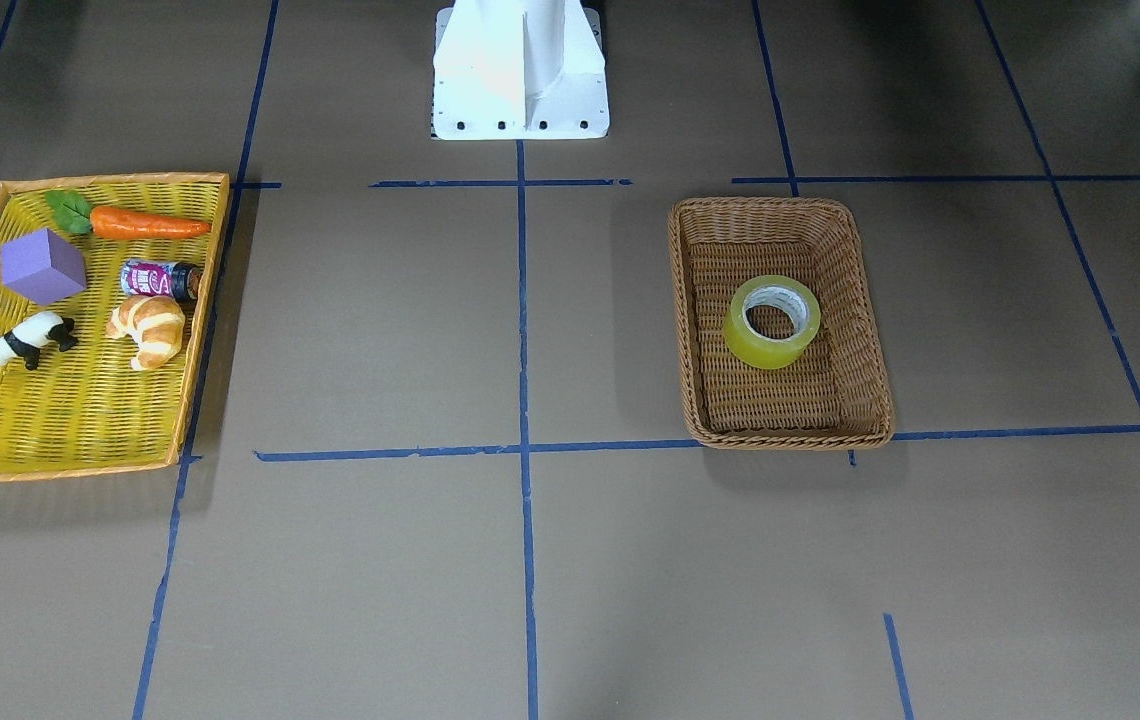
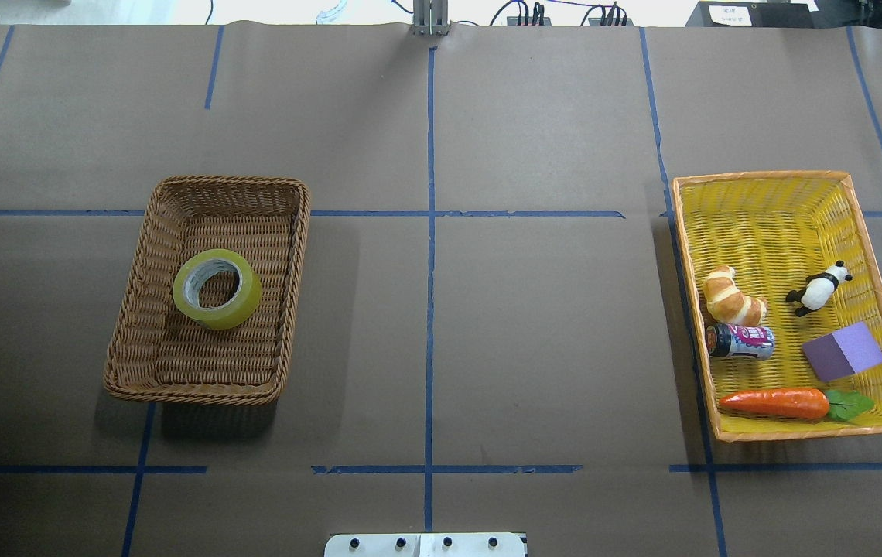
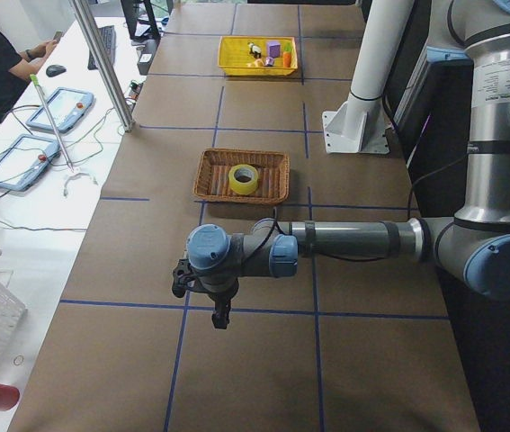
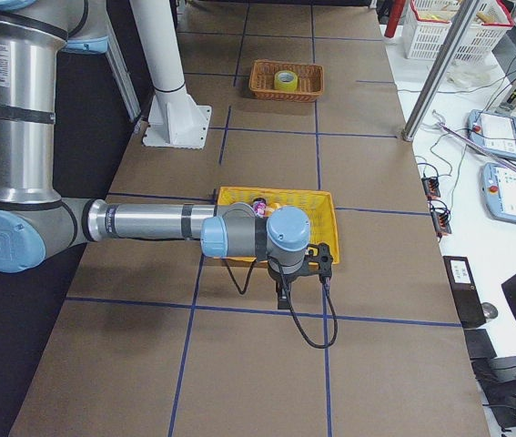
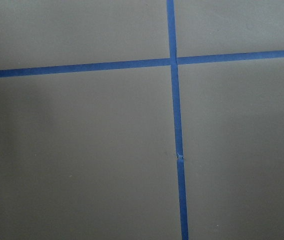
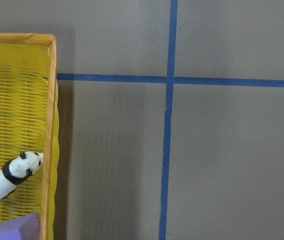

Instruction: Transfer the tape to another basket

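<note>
The tape, a yellow-green roll with a grey-white core, lies flat inside the brown wicker basket. Both also show in the overhead view, the tape in the basket. My left gripper shows only in the exterior left view, hanging over bare table well away from the basket. My right gripper shows only in the exterior right view, just beyond the yellow tray's outer edge. I cannot tell whether either gripper is open or shut. Neither touches anything.
The shallow yellow tray with an orange rim holds a croissant, a panda, a can, a purple block and a carrot. The robot's white base stands at the table's edge.
</note>
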Available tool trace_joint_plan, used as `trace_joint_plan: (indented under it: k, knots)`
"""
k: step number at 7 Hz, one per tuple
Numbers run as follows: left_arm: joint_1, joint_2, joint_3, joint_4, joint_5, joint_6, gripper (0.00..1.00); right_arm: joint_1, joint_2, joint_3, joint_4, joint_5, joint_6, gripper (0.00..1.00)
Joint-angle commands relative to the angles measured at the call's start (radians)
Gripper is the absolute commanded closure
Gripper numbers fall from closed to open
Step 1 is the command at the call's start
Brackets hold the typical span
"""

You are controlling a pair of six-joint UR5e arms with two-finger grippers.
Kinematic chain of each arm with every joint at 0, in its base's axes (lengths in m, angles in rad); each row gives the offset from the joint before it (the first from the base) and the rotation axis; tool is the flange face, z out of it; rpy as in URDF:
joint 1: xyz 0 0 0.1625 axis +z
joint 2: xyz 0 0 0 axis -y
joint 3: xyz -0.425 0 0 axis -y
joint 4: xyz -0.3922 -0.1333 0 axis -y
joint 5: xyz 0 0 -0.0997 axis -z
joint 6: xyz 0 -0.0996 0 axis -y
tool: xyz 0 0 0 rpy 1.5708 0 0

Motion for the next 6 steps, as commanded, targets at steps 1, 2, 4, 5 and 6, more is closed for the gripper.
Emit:
trace_joint_plan:
  k: [1,2,4,5,6]
  knots:
    - [0.000,0.000,0.000,0.000,0.001,0.000,0.00,-0.001,-0.001,0.000,0.001,-0.002,-0.003,0.00]
    - [0.000,0.000,0.000,0.000,0.001,0.000,0.00,0.000,-0.003,0.000,0.000,-0.005,-0.003,0.00]
    - [0.000,0.000,0.000,0.000,0.001,0.000,0.00,0.000,-0.006,0.000,0.000,-0.011,-0.005,0.00]
    - [0.000,0.000,0.000,0.000,0.001,0.000,0.00,0.000,-0.009,-0.002,-0.003,-0.011,-0.005,0.00]
    - [0.000,0.000,0.000,0.000,-0.001,0.000,0.00,0.000,-0.010,-0.002,-0.006,-0.013,-0.005,0.00]
